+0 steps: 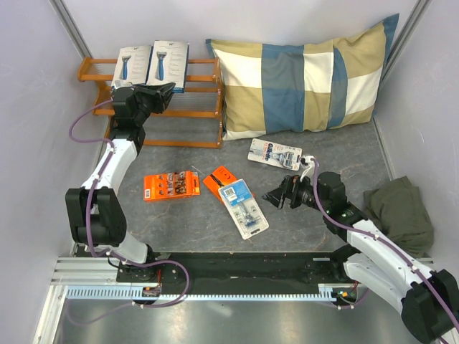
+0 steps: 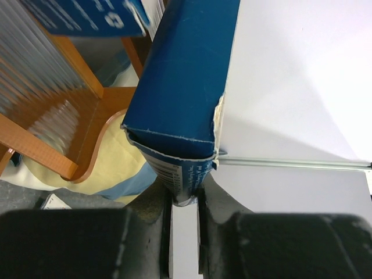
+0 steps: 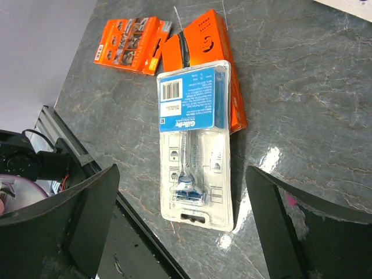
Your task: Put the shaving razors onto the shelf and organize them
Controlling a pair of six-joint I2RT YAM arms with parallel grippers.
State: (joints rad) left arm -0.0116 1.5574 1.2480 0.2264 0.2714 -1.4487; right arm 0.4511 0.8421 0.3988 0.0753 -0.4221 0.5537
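Observation:
The orange-brown shelf [image 1: 193, 107] stands at the back left. Two white razor boxes stand on its top tier. My left gripper [image 1: 162, 93] is shut on the lower edge of the right box [image 1: 169, 63], seen in the left wrist view [image 2: 186, 87] with the jaws [image 2: 186, 195] pinching it. The other box [image 1: 132, 63] stands just to its left. My right gripper [image 1: 281, 195] is open above a blue-carded blister pack [image 3: 195, 157], not touching it. This pack overlaps one orange pack [image 3: 200, 43]; the other orange pack [image 3: 131, 38] lies to the left. A second blister pack [image 1: 275, 153] lies further back.
A blue-and-beige checked pillow [image 1: 301, 79] leans against the back wall, touching the shelf's right end. A dark green cloth [image 1: 398, 211] lies at the right edge. Purple-grey walls close in the left and right sides.

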